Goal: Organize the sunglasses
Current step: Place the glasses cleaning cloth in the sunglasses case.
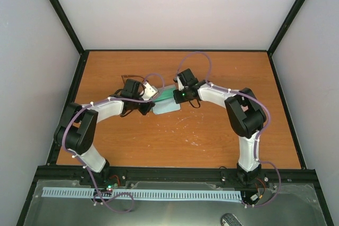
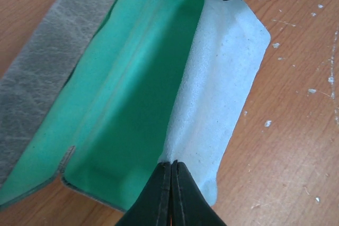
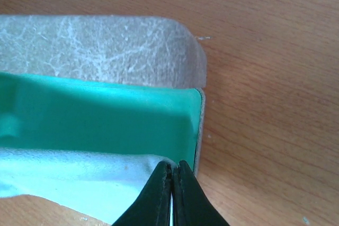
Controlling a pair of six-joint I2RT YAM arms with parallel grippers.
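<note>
A grey case lies open on the table, showing its green lining. A light blue cloth drapes over the case's long edge and onto the wood. My left gripper is shut on one corner of the cloth. My right gripper is shut on the opposite corner, by the case's end. A thin dark pair of sunglasses lies on the table just behind my left wrist. It does not show in either wrist view.
The case's grey lid lies folded back flat. A pale oblong bracket sits on my left wrist. Black frame posts and grey walls surround the wooden table.
</note>
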